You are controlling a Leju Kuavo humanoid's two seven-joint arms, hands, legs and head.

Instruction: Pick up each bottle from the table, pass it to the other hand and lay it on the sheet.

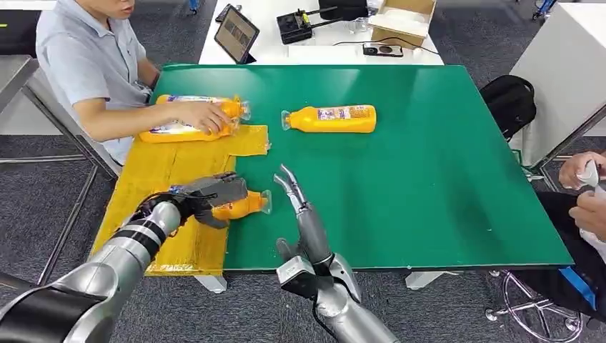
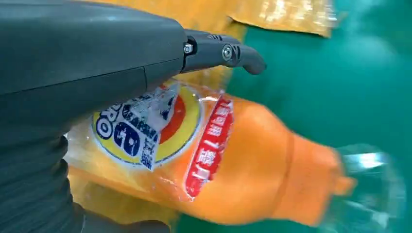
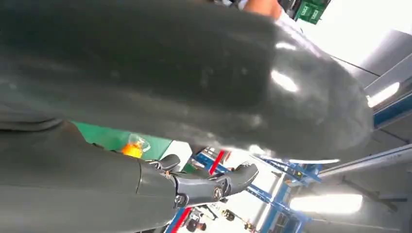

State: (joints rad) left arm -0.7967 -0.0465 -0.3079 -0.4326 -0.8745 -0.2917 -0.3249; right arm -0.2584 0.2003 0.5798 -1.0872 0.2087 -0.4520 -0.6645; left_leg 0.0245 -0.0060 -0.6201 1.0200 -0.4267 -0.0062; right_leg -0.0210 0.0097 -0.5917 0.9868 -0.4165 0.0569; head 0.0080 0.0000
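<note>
My left hand (image 1: 207, 196) grips an orange bottle (image 1: 246, 204) by its body at the right edge of the yellow sheet (image 1: 161, 171), its clear cap end pointing right over the green table. The left wrist view shows that bottle (image 2: 233, 160) close up under my left hand (image 2: 73, 63). My right hand (image 1: 299, 204) stands just right of the cap, fingers straight and apart, holding nothing; the right wrist view shows its fingers (image 3: 214, 184) spread. A second orange bottle (image 1: 330, 118) lies on the green mat farther back. A third bottle (image 1: 187, 118) lies at the sheet's far end under a person's hand.
A person (image 1: 93, 64) sits at the table's far left, hand on the third bottle. Another person's hands (image 1: 586, 189) show at the right edge. The green table (image 1: 429, 179) is bare on its right half. A tablet (image 1: 236, 33) and boxes sit on a white desk behind.
</note>
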